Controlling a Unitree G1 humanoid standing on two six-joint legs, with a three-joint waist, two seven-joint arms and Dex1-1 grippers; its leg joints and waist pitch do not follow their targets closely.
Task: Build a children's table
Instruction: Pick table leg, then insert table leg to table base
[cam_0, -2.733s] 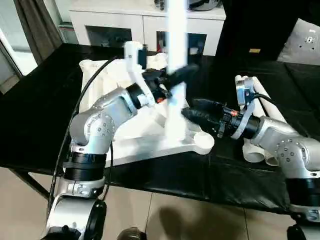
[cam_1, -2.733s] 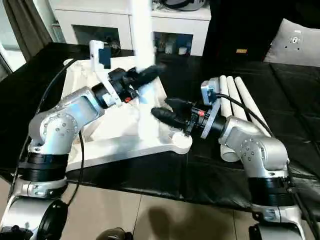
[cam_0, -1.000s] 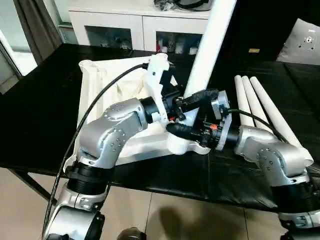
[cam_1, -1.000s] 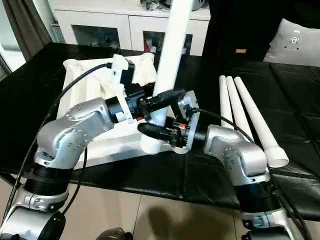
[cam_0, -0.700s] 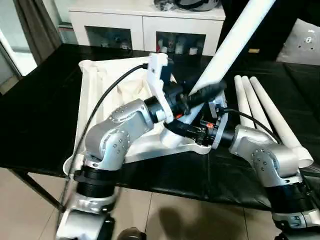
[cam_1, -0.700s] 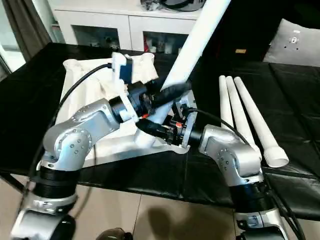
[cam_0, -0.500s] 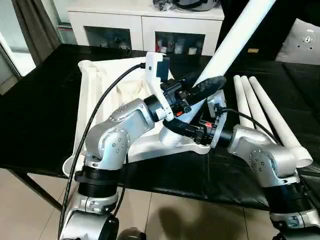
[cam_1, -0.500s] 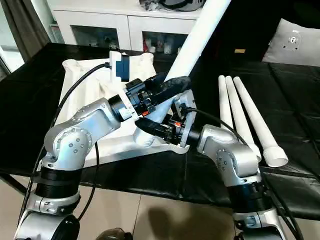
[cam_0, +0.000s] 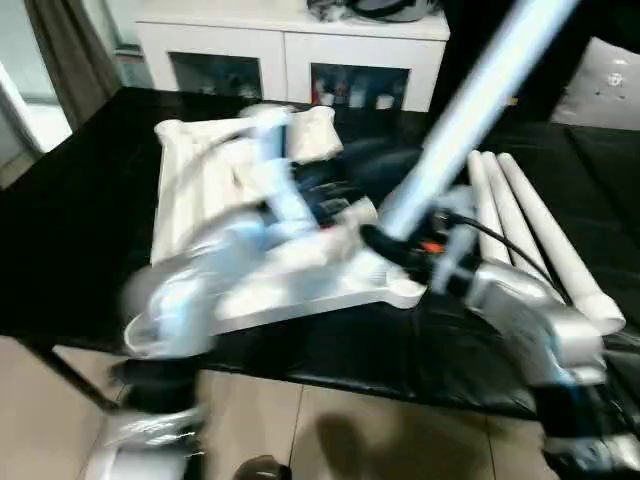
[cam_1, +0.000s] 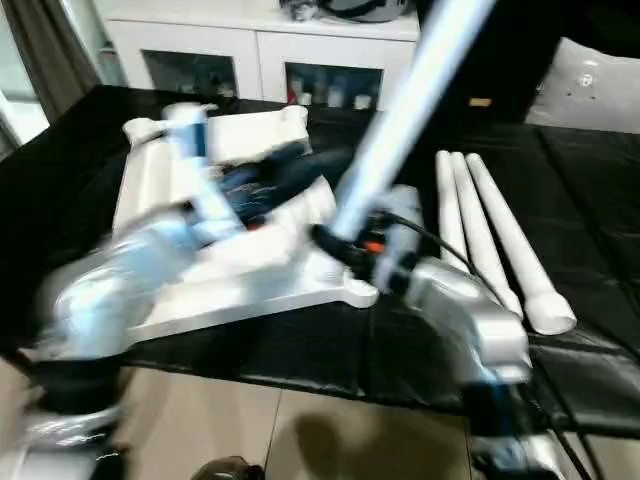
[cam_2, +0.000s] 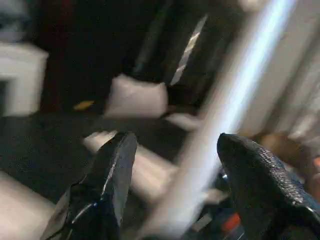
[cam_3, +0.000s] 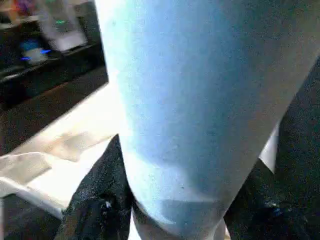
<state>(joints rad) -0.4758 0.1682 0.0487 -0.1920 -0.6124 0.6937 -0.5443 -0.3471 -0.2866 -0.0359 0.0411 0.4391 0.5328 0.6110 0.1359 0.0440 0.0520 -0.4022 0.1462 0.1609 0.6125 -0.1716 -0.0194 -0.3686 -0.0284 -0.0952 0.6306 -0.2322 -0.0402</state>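
Right hand (cam_0: 385, 243) grips a tilted leg (cam_0: 470, 110) at the tabletop (cam_0: 215, 215)'s corner socket (cam_0: 400, 293); left hand (cam_2: 175, 165) open — holding nothing.

A furnished room in a home. A low white cabinet (cam_0: 290, 50) with glass doors stands against the far wall, small items on its shelves. A dark curtain (cam_0: 65, 45) hangs beside a bright window. A pale cushion (cam_0: 615, 85) lies on black upholstery.
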